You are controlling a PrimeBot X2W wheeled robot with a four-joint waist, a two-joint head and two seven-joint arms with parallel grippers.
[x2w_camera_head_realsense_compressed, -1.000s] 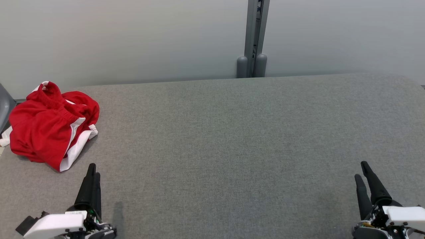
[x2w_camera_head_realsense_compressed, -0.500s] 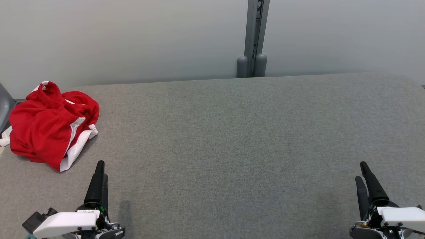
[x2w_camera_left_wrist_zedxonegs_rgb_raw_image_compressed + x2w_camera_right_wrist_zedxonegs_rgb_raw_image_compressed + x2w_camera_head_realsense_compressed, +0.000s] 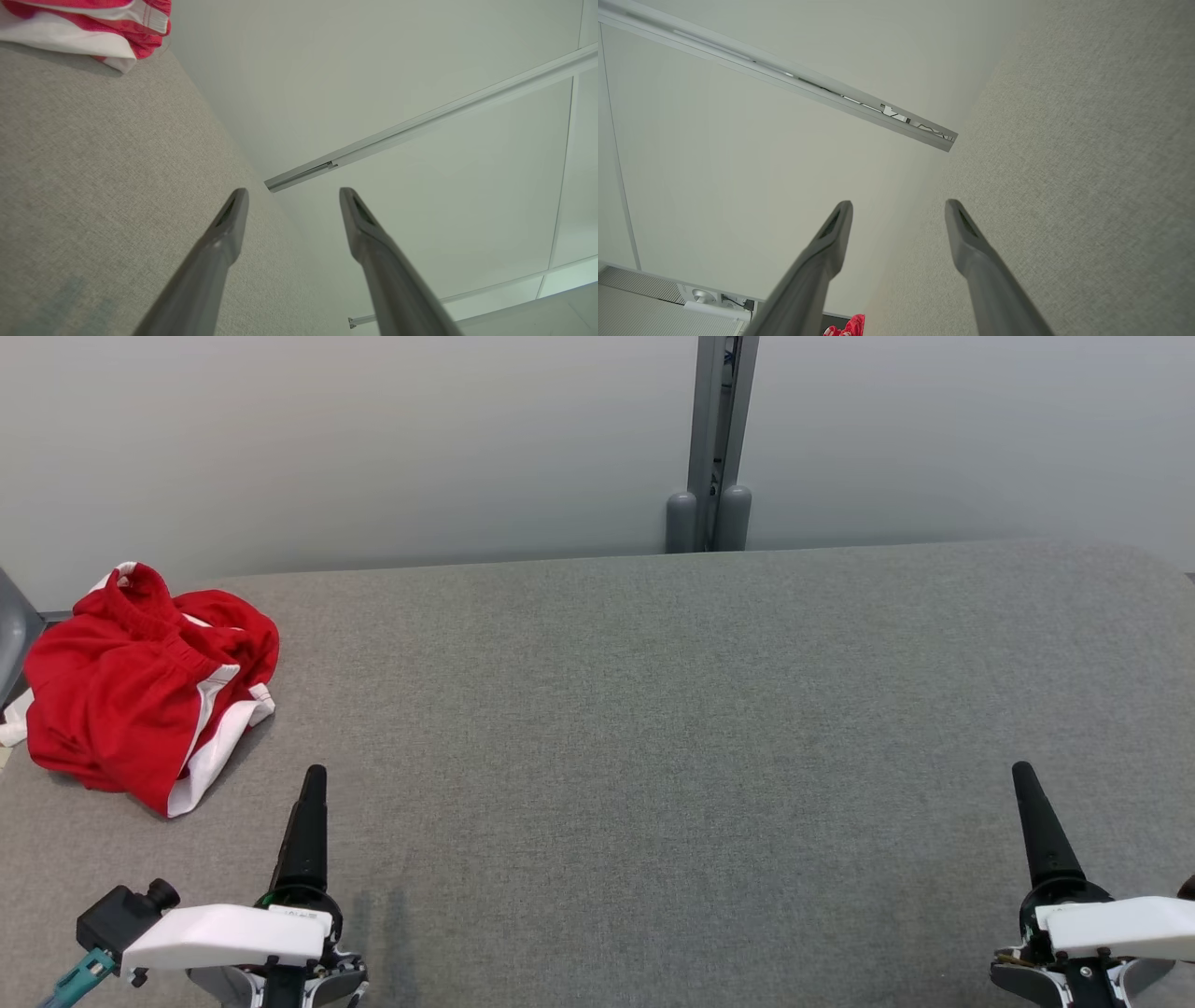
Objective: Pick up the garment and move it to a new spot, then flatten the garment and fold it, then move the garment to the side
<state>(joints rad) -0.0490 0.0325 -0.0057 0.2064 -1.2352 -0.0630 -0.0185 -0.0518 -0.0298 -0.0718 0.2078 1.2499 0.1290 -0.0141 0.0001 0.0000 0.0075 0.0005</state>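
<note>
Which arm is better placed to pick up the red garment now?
Left. The left gripper, open, sits close to the crumpled red garment at the left end of the table; the right gripper, also open, is far across on the right side.

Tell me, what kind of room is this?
Probably a robot test lab, not a home: a wide table covered in grey fabric, bare pale wall panels joined by a metal post, and a crumpled red garment lying on it.
</note>
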